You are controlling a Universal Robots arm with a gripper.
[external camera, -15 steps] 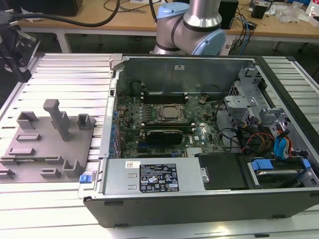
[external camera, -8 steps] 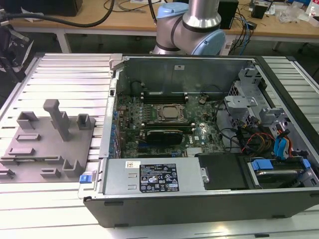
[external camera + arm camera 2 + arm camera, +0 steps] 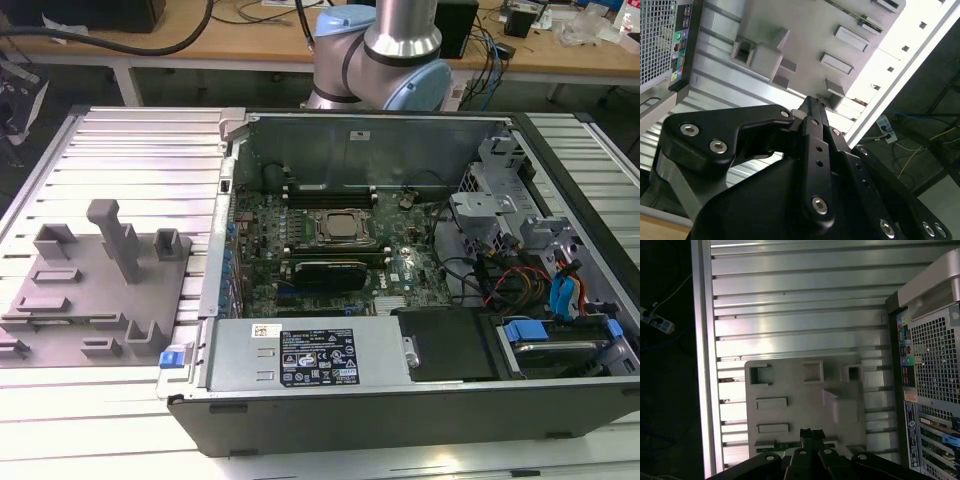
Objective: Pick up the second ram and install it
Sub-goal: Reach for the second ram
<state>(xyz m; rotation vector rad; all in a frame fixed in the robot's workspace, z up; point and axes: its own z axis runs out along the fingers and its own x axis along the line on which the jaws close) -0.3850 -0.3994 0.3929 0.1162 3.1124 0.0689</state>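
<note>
1 claw closed, empty, over 1 grey fixture; 1 ram on it.

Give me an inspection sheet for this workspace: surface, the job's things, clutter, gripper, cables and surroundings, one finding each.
Surface: slatted aluminium table bearing the open computer case and the grey fixture.
Job's things: second ram, a green strip lying in a slot at the fixture's edge.
Clutter: nothing seen.
Gripper: gripper shut, empty, over the fixture close to the ram.
Cables: coloured leads inside the case; black cables on the bench.
Surroundings: wooden bench; power strip on the floor.
</note>
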